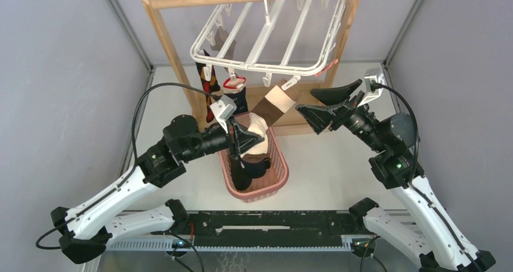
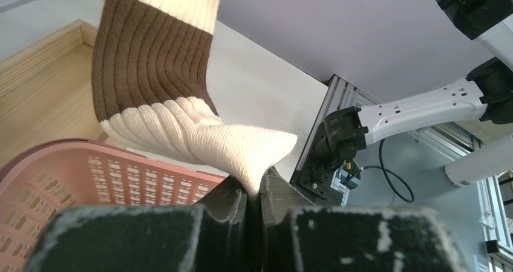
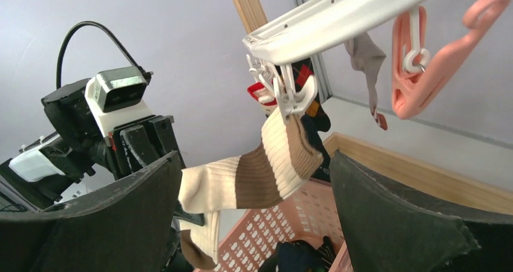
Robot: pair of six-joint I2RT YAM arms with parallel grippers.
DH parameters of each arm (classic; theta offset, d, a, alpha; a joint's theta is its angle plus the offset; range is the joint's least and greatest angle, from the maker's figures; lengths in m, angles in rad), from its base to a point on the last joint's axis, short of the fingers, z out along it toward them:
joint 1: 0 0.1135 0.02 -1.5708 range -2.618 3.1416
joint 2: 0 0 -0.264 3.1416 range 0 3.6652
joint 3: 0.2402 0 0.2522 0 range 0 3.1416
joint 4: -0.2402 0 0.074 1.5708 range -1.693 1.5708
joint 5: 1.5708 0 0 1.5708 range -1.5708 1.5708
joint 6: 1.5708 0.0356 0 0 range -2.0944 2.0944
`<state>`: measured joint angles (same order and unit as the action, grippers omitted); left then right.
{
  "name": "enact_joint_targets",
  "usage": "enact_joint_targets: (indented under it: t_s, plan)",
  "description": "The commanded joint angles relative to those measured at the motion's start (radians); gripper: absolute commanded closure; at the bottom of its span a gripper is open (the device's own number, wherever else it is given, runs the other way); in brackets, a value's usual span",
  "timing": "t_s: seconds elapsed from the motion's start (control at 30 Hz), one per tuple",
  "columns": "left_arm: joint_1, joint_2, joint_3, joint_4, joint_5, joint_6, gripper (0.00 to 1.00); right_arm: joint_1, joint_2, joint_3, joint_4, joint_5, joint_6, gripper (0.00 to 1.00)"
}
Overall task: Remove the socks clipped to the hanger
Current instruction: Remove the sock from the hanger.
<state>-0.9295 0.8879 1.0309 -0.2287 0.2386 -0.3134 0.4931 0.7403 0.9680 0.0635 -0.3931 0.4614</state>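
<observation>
One brown-and-cream sock (image 3: 266, 169) hangs from a clip (image 3: 294, 97) on the front edge of the hanger (image 1: 260, 68), above the pink basket (image 1: 281, 158). My left gripper (image 2: 256, 190) is clenched on its cream middle. My right gripper (image 1: 304, 101) stands wide apart beside it, holding nothing.

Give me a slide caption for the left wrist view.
Left hand pinches the middle of the brown-and-cream sock, beside the pink basket.

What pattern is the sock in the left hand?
Ribbed brown-and-cream banded sock; clearest in left wrist view.
</observation>
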Motion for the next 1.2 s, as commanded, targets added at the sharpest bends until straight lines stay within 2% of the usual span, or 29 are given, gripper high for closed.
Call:
enact_joint_targets:
  t_s: [0.0,0.37,0.67,1.17]
  plan:
    - [-0.003,-0.022,0.073,0.006,0.003,0.018,0.89,0.007,0.022,0.043,0.059,0.018,-0.017,0.02]
    - [-0.003,-0.038,0.074,-0.001,0.009,0.018,0.88,0.007,0.017,0.018,-0.059,0.073,-0.023,0.00]
    - [-0.004,-0.050,0.075,-0.008,0.002,0.010,0.87,0.008,0.037,-0.005,0.047,0.036,-0.037,0.01]
    - [-0.003,-0.028,0.126,-0.083,-0.004,0.002,0.85,0.009,0.125,0.014,0.254,0.059,-0.036,0.13]
